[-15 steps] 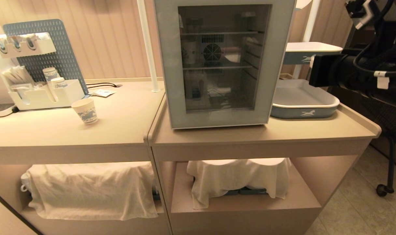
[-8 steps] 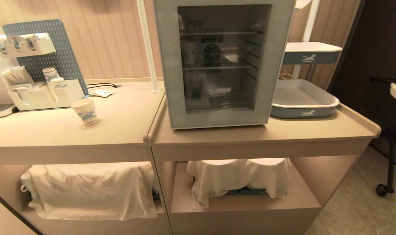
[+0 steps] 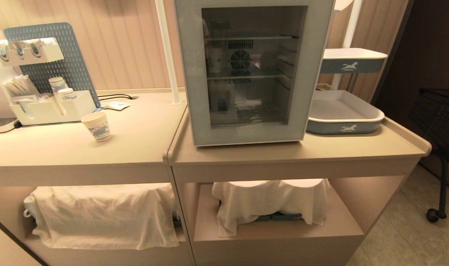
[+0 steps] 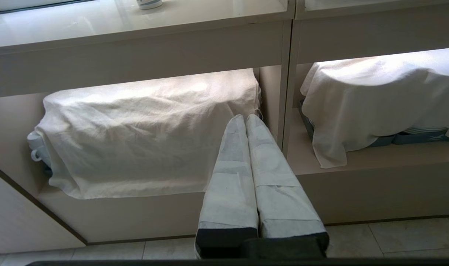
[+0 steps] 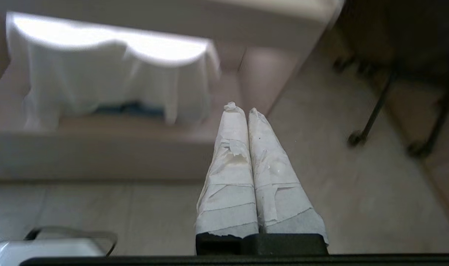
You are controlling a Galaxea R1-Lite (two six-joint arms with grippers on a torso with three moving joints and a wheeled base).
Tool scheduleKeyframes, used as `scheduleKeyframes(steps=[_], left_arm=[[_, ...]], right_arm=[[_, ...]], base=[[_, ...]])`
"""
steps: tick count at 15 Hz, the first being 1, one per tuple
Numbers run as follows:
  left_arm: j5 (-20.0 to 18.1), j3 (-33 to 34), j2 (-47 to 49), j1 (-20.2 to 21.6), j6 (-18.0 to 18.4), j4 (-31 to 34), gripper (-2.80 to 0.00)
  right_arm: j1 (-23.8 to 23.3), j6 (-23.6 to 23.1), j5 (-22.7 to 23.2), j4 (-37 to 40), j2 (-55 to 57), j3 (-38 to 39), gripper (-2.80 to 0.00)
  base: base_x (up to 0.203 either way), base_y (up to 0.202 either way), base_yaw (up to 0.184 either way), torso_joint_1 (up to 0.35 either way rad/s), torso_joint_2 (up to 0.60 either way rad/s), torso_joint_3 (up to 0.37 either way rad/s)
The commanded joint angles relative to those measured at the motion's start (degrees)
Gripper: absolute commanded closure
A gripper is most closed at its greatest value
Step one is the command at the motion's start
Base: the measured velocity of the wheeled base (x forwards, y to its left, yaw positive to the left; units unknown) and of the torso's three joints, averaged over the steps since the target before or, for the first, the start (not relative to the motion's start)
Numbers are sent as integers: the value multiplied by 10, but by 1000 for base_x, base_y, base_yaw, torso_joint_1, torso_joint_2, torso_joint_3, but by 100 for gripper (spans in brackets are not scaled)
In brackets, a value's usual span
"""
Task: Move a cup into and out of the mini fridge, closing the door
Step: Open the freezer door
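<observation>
The cup (image 3: 97, 126), white paper with a blue print, stands upright on the left counter, in front of a white organiser. The mini fridge (image 3: 248, 70) stands on the right counter with its door (image 3: 195, 74) shut; through the glass I see shelves and a round fan. Neither arm shows in the head view. My left gripper (image 4: 245, 118) is shut and empty, low in front of the cloth-covered lower shelf. My right gripper (image 5: 243, 109) is shut and empty too, hanging low over the floor by the right cabinet's corner.
A white organiser (image 3: 50, 107) with stacked cups and a blue pegboard (image 3: 50, 59) stand at the back left. A blue-and-white tray (image 3: 343, 114) lies right of the fridge. White cloths (image 3: 102, 214) cover both lower shelves. A black wheeled cart (image 3: 441, 122) stands at the right.
My right arm, raised at the upper right a second ago, has dropped out of the head view and now hangs low by the floor. Cup, fridge and left arm have not moved.
</observation>
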State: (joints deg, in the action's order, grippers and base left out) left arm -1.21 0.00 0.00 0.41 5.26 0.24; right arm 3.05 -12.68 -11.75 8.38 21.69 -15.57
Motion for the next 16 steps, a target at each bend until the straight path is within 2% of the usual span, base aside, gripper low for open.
scheduleKeyframes(steps=[1, 2, 5, 9, 10, 16], left_arm=[[0, 0, 0, 0, 0, 0, 0], [0, 0, 0, 0, 1, 0, 0], [0, 0, 0, 0, 0, 0, 0], [0, 0, 0, 0, 0, 0, 0], [0, 0, 0, 0, 0, 0, 0], [1, 0, 0, 0, -3, 0, 0]], right_arm=[[-11, 55, 45, 13, -99, 63, 0], [-17, 66, 84, 10, -119, 79, 0], [-25, 76, 128, -23, -181, 127, 0], [-25, 81, 128, -94, -218, 155, 0], [-25, 96, 122, -85, -217, 156, 0], [-25, 88, 123, -84, -218, 156, 0]], base=[[0, 0, 0, 0, 0, 0], [0, 0, 0, 0, 0, 0], [0, 0, 0, 0, 0, 0], [0, 0, 0, 0, 0, 0], [0, 0, 0, 0, 0, 0], [0, 0, 0, 0, 0, 0]])
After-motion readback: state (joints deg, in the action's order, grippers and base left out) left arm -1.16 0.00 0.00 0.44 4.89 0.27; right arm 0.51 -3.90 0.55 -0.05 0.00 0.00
